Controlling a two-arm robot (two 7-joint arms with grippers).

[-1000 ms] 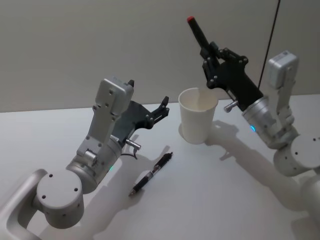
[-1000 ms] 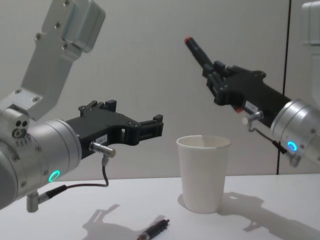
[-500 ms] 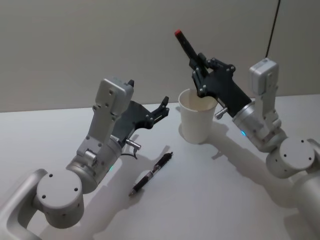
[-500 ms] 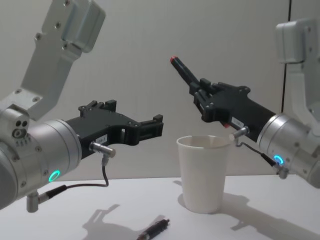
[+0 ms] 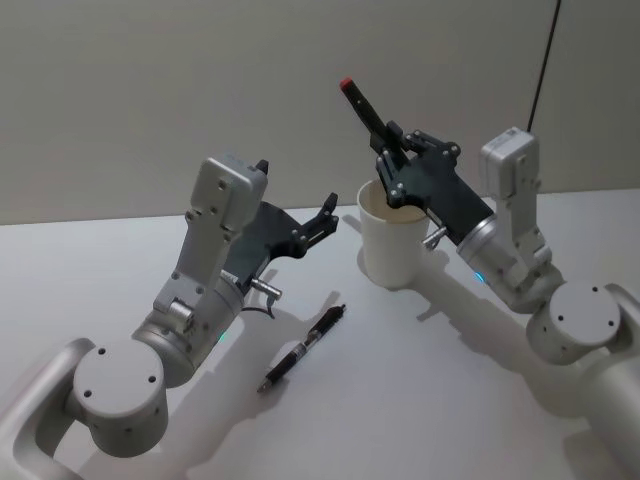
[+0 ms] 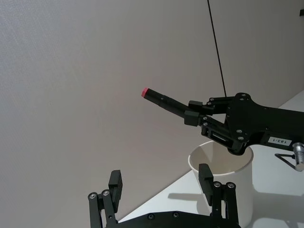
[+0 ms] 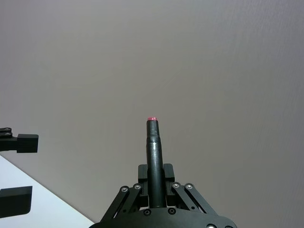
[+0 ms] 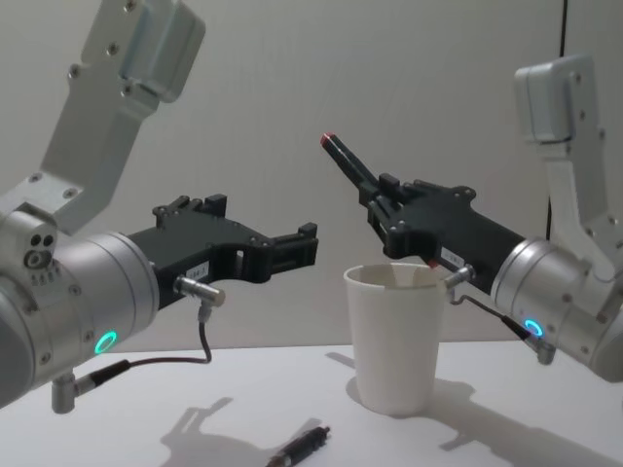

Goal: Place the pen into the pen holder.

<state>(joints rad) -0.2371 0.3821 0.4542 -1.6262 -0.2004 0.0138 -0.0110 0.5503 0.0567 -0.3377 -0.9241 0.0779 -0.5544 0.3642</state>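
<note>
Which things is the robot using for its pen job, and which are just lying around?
In use:
red-tipped pen
right gripper holding it
white cup

Lying around:
other pen on the table
left gripper, open, idle

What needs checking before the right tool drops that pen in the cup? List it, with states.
1. Grip: right tool shut on the red-tipped pen: ok.
2. Tilt: red-tipped pen leans steeply, not upright: not ok.
3. Aim: its lower end above the pen holder mouth: cannot tell, the tool hides it.
4. Stand: pen holder upright on the table: ok.
5. Clearance: left tool open, apart from the pen holder: ok.
</note>
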